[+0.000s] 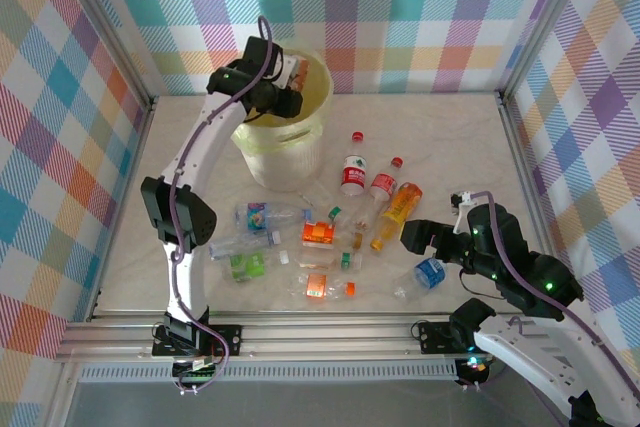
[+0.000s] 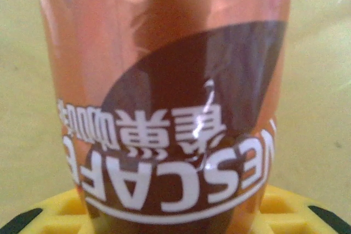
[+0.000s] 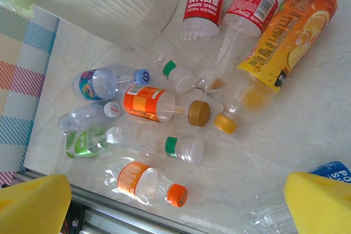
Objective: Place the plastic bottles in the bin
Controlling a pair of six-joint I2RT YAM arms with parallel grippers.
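The left end effector is letting go of an orange, brown-labelled bottle over the pale yellow bin. The bottle's long axis runs crosswise to the fingers, its lettering inverted. The right end effector hangs released.

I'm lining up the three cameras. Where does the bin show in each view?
Top external: bin, far centre-left.
Left wrist: pale yellow backdrop, probably its inside, behind the coffee bottle.
Right wrist: its pale wall, top left.
Shared landmark, top and right wrist: red-labelled water bottle near it.
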